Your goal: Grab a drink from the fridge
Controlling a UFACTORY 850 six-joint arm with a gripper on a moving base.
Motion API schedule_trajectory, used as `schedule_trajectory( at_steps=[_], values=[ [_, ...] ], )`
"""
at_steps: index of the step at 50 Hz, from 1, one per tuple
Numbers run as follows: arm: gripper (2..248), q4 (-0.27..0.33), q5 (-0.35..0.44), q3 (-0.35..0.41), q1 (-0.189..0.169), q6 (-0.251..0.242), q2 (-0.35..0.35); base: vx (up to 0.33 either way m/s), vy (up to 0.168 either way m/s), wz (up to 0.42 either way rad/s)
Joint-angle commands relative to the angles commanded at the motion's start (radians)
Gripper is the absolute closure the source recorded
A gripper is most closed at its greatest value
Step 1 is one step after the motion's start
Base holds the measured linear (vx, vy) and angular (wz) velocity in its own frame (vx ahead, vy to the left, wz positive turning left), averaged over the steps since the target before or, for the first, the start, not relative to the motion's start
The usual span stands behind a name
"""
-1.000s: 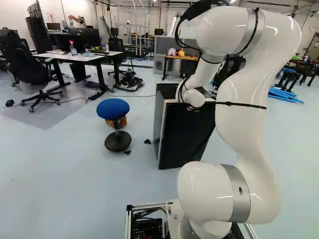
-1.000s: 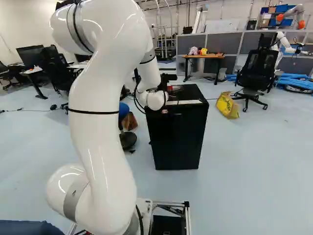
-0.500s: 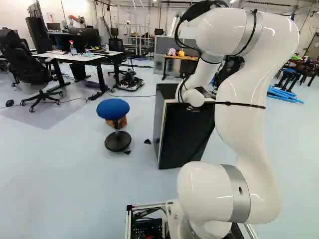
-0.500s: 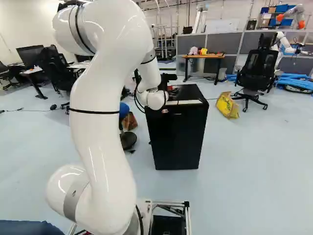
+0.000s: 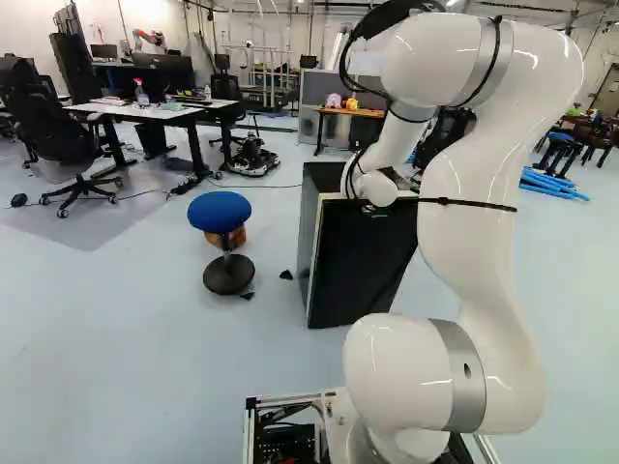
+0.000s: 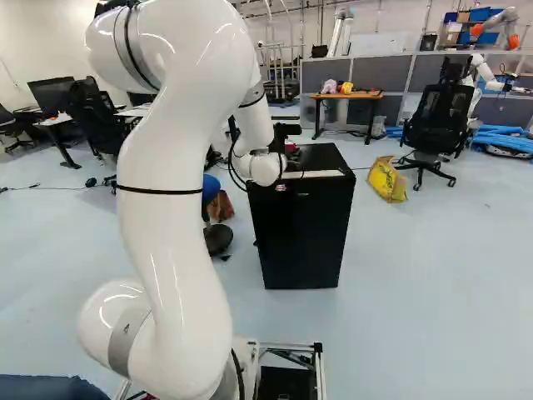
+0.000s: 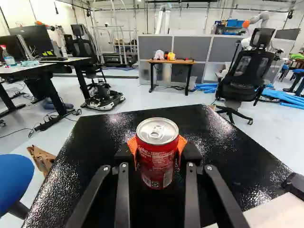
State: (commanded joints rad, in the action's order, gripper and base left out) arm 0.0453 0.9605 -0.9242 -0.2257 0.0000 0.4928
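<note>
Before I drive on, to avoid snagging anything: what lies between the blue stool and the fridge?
The left base view shows two small black pieces on the floor; in the wrist view, a brown object too.

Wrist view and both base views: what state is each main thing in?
Red metal drink can: upright, top looks unopened.
Orange-padded black gripper: shut on the can.
Black box-shaped fridge: upright; whether ajar, cannot tell.
Round blue-seated stool: upright, unoccupied.
Black office chair by the yellow bag: upright, unoccupied.
</note>
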Motion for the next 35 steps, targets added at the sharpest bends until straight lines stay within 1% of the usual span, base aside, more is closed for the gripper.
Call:
schedule_trajectory(
  at_steps=[21, 35],
  values=[
    [150, 0.0, 0.0, 0.001, 0.0, 0.0, -0.041, 0.0, 0.0, 0.0],
    [150, 0.0, 0.0, 0.003, 0.0, 0.0, -0.043, 0.0, 0.0, 0.0]
  ],
)
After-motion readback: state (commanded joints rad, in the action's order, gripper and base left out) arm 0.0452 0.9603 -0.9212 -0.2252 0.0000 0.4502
